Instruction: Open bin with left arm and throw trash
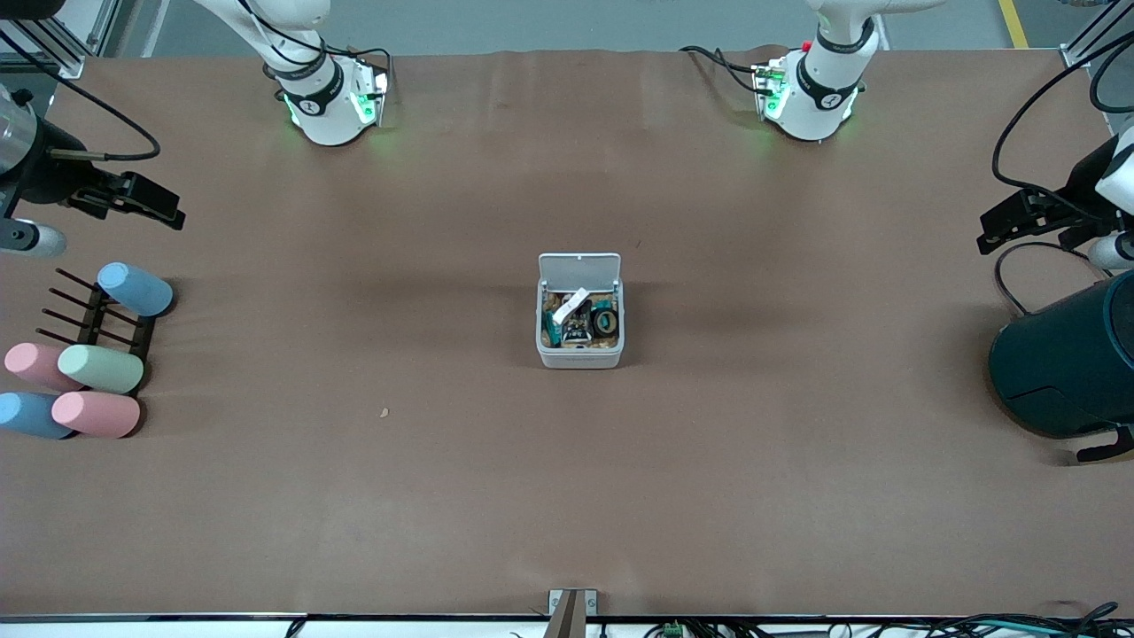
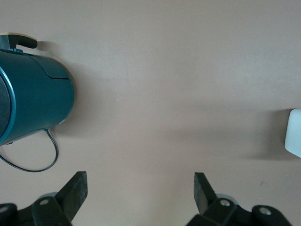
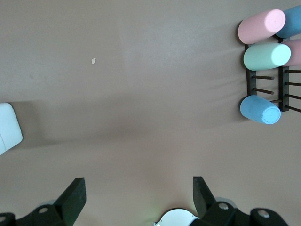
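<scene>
The white box (image 1: 580, 357) stands in the middle of the table with its lid (image 1: 579, 267) hinged up and open. Inside lie a white folded scrap (image 1: 571, 306), a black tape ring (image 1: 606, 321) and a crumpled black wrapper (image 1: 576, 332). My left gripper (image 1: 987, 232) is open and empty, up over the left arm's end of the table beside the teal bin; in the left wrist view (image 2: 139, 181) the box's corner (image 2: 295, 132) shows at the edge. My right gripper (image 1: 175, 217) is open and empty over the right arm's end of the table; its wrist view (image 3: 138, 186) shows the box's corner (image 3: 8, 127).
A large dark teal bin (image 1: 1067, 368) lies at the left arm's end, also in the left wrist view (image 2: 33, 101). Several pastel cylinders (image 1: 93, 368) lie on a dark rack (image 1: 97, 323) at the right arm's end. A tiny crumb (image 1: 384, 412) lies on the table.
</scene>
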